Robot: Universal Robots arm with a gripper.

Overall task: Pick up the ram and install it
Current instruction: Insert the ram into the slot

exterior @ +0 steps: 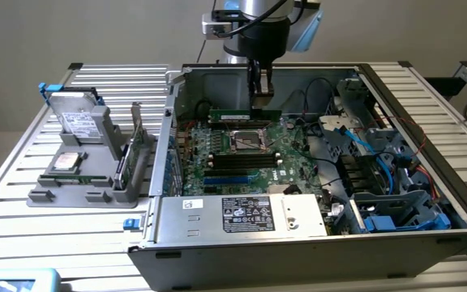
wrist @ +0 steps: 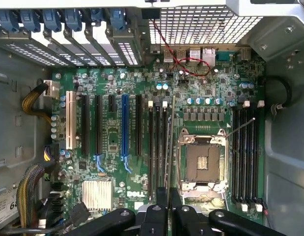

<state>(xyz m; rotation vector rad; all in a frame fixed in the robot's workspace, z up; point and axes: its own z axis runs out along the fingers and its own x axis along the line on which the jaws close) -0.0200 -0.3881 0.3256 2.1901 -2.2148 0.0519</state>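
Item: my end effector (exterior: 259, 102), nearly closed, pinching the ram (exterior: 242, 114) by its upper edge.
Location: the ram hangs level inside the open computer case (exterior: 217, 249), over the motherboard (exterior: 217, 152), toward the case's rear wall. I cannot tell whether it touches a slot.
Wrist view: the ram (wrist: 169, 142) shows edge-on as a thin line running out from between my fingers (wrist: 161, 199).
Surface: silver slatted metal counter (exterior: 79, 243), carrying the case.
Beside the case, at the exterior view's left: grey holder (exterior: 71, 198) with spare parts.
Room: plain beige wall (exterior: 71, 30) behind the case.
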